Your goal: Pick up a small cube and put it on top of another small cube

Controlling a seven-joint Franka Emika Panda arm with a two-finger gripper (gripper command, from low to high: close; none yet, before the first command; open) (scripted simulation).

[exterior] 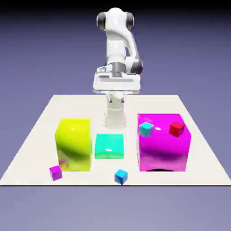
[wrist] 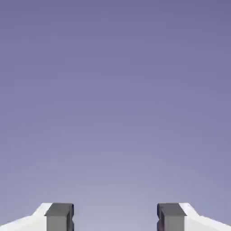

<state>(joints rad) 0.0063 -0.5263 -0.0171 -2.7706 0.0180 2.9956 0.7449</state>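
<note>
i'm seeing the small magenta cube (exterior: 55,173) near the table's front edge, before the yellow block (exterior: 74,145), probably light and stiff; i'm favouring opposite side faces. my gripper (wrist: 115,217) is gaping wide, holding nothing.

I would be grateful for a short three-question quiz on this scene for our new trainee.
1. True or false: the gripper is holding a cube.
2. Which block is flat and low: the yellow block, the green block or the magenta block?
3. Fill in: the small purple cube lies near the foot of the ____ block.

Key: 1. False, its jaws stand open and empty; 2. The green block; 3. yellow
</note>
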